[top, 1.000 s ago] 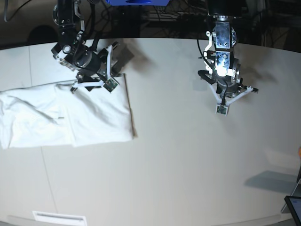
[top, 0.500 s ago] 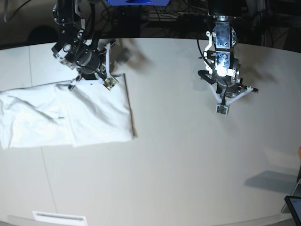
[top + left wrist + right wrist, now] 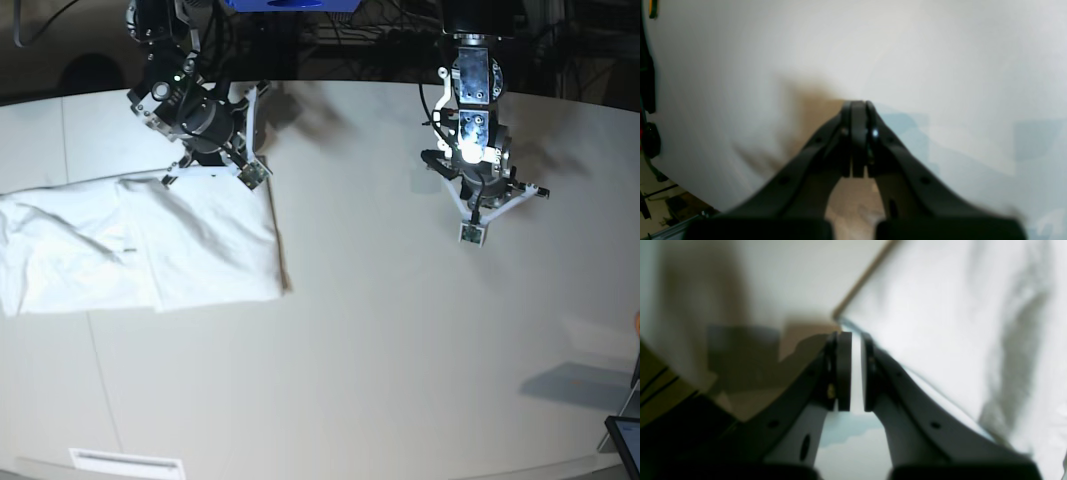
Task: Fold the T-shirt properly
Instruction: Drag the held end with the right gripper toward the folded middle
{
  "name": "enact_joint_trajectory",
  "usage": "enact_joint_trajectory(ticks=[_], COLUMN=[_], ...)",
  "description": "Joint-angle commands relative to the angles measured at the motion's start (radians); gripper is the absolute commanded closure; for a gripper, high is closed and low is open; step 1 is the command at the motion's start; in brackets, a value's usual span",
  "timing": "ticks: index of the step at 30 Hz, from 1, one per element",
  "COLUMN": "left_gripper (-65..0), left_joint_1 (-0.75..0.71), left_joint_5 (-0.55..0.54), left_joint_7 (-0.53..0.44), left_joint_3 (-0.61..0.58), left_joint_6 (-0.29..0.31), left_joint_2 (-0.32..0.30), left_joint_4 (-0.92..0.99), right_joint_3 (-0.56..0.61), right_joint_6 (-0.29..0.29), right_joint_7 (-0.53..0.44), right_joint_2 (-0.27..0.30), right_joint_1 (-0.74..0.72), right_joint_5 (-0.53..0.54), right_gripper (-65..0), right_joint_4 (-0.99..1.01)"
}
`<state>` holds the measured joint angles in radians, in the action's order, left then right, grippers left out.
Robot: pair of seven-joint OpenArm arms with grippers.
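Observation:
The white T-shirt lies flat and partly folded at the table's left, with a small black neck tag showing. My right gripper is at the shirt's far right corner. In the right wrist view the right gripper has its jaws almost together, with nothing held between the pads. My left gripper hangs over bare table on the right, well away from the shirt. In the left wrist view the left gripper is shut, with nothing held.
The pale table stretches right and forward of the shirt. A dark tablet-like device sits at the bottom right corner. A white label strip lies near the front edge. Dark equipment and cables stand behind the table.
My right gripper went from open to closed and shifted right to the shirt's far right corner. The left arm has stayed still.

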<state>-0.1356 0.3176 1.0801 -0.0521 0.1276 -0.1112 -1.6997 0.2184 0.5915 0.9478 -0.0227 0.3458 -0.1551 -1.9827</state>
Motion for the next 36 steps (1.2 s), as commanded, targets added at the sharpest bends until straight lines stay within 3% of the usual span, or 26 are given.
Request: enact_joint_trajectory(ticks=[1, 5, 10, 11, 32, 34, 36], left_gripper=[0.0, 0.0, 0.0, 0.0, 0.0, 0.0, 0.0], left_joint_1=[-0.002, 0.0, 0.0, 0.0, 0.0, 0.0, 0.0], left_joint_5=[-0.033, -0.033, -0.033, -0.033, -0.033, -0.033, -0.033], left_joint_7=[0.025, 0.025, 0.025, 0.025, 0.025, 0.025, 0.025], left_joint_3=[-0.001, -0.001, -0.001, -0.001, -0.001, -0.001, -0.001], left_joint_6=[0.011, 0.011, 0.011, 0.011, 0.011, 0.011, 0.011], left_joint_2=[-0.002, -0.002, -0.002, -0.002, -0.002, -0.002, -0.002], left_joint_4=[0.0, 0.0, 0.0, 0.0, 0.002, 0.002, 0.002], right_joint_3=[0.002, 0.003, 0.002, 0.002, 0.002, 0.002, 0.002], right_joint_6=[0.006, 0.006, 0.003, 0.003, 0.003, 0.003, 0.003], right_joint_7=[-0.017, -0.017, -0.029, -0.049, -0.089, -0.089, -0.089], right_joint_2=[0.013, 0.036, 0.054, 0.054, 0.054, 0.054, 0.054], right_joint_1=[-0.006, -0.006, -0.006, -0.004, -0.061, -0.064, -0.064], right_joint_5=[0.012, 0.012, 0.012, 0.012, 0.013, 0.013, 0.013], right_gripper=[-6.1, -7.3, -31.5, -33.8, -33.7, -31.5, -24.4], right_joint_4=[-0.02, -0.02, -0.02, -0.02, 0.07, 0.076, 0.081])
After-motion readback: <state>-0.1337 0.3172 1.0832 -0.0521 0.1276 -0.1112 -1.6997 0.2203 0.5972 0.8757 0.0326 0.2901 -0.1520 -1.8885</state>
